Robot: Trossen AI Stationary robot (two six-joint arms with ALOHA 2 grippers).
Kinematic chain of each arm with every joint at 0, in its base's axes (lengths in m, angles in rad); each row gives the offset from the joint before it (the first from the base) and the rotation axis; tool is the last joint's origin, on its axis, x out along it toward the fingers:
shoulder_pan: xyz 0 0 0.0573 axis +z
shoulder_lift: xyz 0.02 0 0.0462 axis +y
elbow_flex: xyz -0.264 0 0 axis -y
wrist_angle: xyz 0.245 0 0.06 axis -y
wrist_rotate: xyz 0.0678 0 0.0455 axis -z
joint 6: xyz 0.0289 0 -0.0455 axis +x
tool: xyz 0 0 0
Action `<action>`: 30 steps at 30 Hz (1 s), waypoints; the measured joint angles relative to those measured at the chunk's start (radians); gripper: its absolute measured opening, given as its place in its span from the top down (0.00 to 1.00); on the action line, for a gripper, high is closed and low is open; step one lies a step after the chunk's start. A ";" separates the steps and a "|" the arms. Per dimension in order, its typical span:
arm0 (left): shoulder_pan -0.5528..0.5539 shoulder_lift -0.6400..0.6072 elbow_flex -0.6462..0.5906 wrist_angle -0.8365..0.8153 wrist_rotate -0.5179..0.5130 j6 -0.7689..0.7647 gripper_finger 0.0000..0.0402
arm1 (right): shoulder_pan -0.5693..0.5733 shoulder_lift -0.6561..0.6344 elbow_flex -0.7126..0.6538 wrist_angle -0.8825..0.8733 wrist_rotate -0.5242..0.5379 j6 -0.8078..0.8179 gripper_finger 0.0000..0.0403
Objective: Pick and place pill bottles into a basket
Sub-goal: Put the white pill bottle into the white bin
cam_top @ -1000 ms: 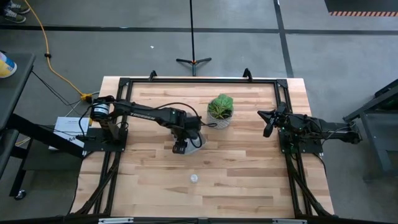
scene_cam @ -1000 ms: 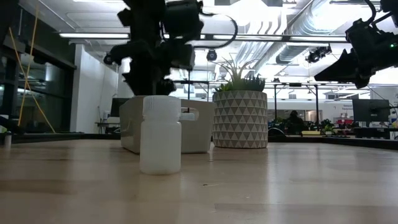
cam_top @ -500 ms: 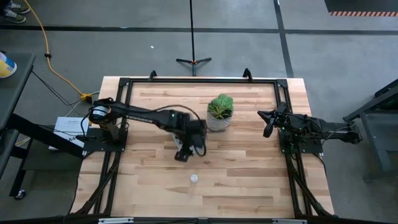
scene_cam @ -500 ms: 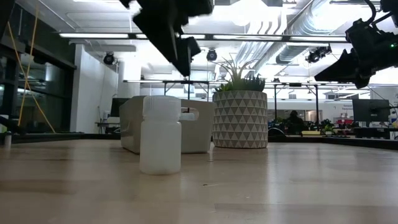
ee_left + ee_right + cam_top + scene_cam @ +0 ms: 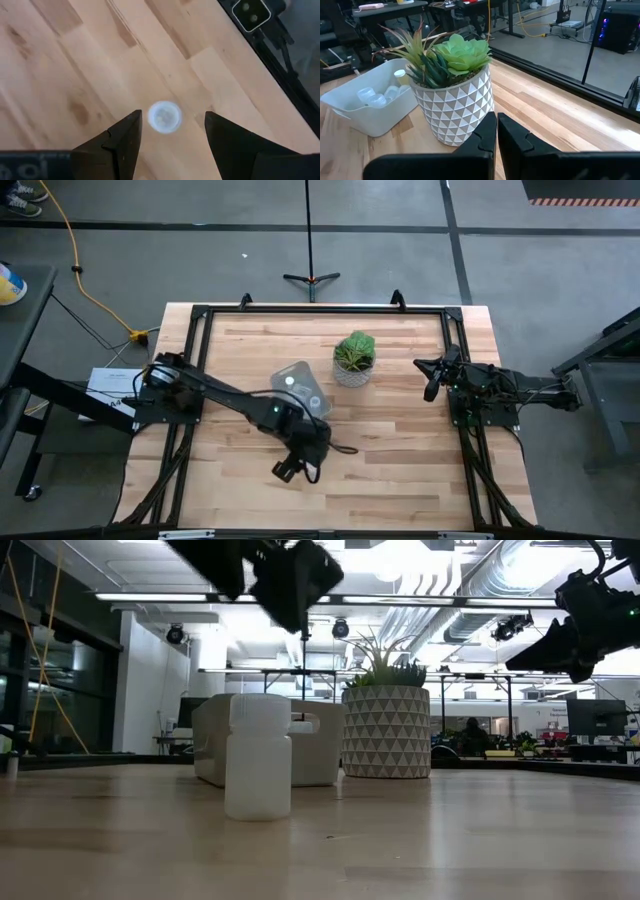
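One whitish pill bottle stands upright on the table's near middle. It shows from above in the left wrist view. My left gripper hangs above it, open, pointing down, with a finger on either side and touching nothing. In the high view the arm hides the bottle. The pale basket sits on the table next to the plant pot and holds several bottles. My right gripper waits at the table's right side, shut and empty.
A white patterned pot with a green plant stands just right of the basket, toward the far side. A black frame runs round the table's edges. Bare wood lies all around the lone bottle.
My left gripper has gone from over the basket toward the table's near edge and now hangs over the lone bottle. It has turned on the way. The bottle and the basket have stayed where they were.
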 joint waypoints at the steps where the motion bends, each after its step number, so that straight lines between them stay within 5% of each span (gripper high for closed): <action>1: -0.001 0.013 0.000 0.009 0.005 -0.011 0.38 | 0.000 0.000 0.000 -0.001 -0.001 0.006 0.98; 14: 0.003 0.128 0.000 0.038 0.093 -0.011 0.38 | 0.000 0.011 0.000 -0.011 0.001 0.023 0.98; 30: 0.003 0.186 -0.002 0.026 0.079 0.011 0.38 | 0.000 0.012 0.000 -0.011 0.007 0.022 0.98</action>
